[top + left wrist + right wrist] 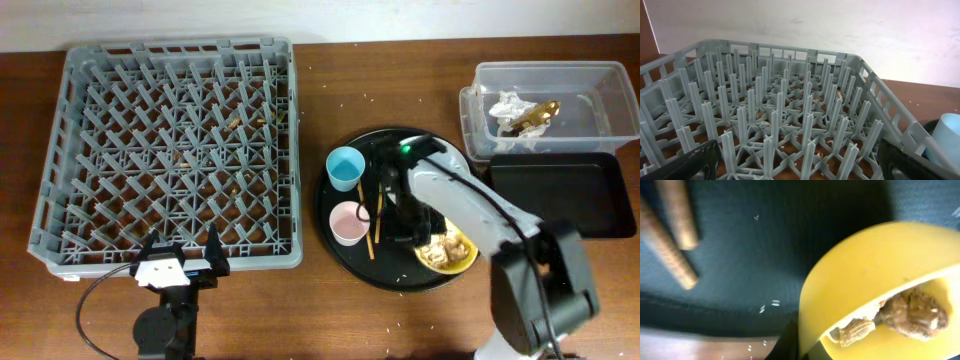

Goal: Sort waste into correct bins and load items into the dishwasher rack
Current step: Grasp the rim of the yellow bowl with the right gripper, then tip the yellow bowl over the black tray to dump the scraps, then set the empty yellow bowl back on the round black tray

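Observation:
The grey dishwasher rack point(170, 150) fills the left of the table and the left wrist view point(790, 115). My left gripper point(180, 262) is open at its front edge, with the fingers wide apart and empty point(797, 167). My right gripper point(415, 235) is shut on the rim of the yellow bowl point(447, 255), one finger on each side of its wall point(805, 340). The bowl point(865, 265) holds brown and white food scraps point(912, 312). The blue cup point(346, 167), the pink cup point(349, 222) and the chopsticks point(378, 215) lie on the round black tray point(395, 275). The plate is hidden.
The clear tub point(600, 90) at the back right holds a white napkin point(510, 105) and the gold wrapper point(535, 115). The shallow black tray point(560, 195) lies in front of it. Loose grains dot the table.

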`<state>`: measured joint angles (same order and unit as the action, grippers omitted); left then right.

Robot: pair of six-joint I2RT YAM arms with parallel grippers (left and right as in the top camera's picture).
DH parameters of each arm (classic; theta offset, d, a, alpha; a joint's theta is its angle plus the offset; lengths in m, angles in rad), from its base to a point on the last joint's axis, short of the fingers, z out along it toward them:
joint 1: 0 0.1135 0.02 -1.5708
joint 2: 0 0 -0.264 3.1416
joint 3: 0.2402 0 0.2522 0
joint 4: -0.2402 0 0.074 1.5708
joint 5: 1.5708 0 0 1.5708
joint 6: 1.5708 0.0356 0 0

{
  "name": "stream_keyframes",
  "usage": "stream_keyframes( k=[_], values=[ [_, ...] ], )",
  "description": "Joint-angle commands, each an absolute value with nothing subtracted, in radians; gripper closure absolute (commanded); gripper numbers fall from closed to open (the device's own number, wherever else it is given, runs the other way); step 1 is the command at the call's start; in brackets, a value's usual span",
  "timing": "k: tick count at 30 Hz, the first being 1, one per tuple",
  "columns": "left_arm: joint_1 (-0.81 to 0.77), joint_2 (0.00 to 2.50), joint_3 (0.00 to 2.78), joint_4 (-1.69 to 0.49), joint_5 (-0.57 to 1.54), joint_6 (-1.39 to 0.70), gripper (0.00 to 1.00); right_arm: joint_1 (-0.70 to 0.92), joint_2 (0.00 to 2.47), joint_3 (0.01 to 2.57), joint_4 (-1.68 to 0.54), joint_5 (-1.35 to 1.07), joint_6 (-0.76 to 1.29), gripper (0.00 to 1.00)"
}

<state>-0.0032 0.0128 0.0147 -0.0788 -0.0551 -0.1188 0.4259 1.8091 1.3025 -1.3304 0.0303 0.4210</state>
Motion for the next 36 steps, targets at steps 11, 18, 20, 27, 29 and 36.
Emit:
stream_keyframes(
  k=[11, 18, 20, 27, 29, 36],
  values=[
    [0.0, 0.008, 0.009, -0.079, -0.044, -0.103, 0.0, -0.611, 1.722, 1.481, -1.157, -0.709, -0.125, 0.96],
    [0.0, 0.008, 0.009, -0.079, -0.044, -0.103, 0.0, -0.761, 1.984, 1.481, -1.166, -1.276, -0.23, 0.96],
    [0.0, 0.008, 0.009, -0.079, -0.044, -0.103, 0.0, -0.838, 1.984, 1.481, -1.171, -1.379, -0.142, 0.96],
    [0.0, 0.008, 0.009, -0.079, -0.044, -0.103, 0.0, -0.955, 1.985, 1.481, -1.116, -1.502, -0.019, 0.96],
    [0.0, 0.008, 0.009, -0.079, -0.044, -0.103, 0.01, -0.958, 1.985, 1.481, -1.09, -1.511, 0.087, 0.96],
    [0.0, 0.008, 0.009, -0.079, -0.044, -0.103, 0.01, -0.974, 1.985, 1.481, -1.177, -1.455, 0.117, 0.96]
  ],
)
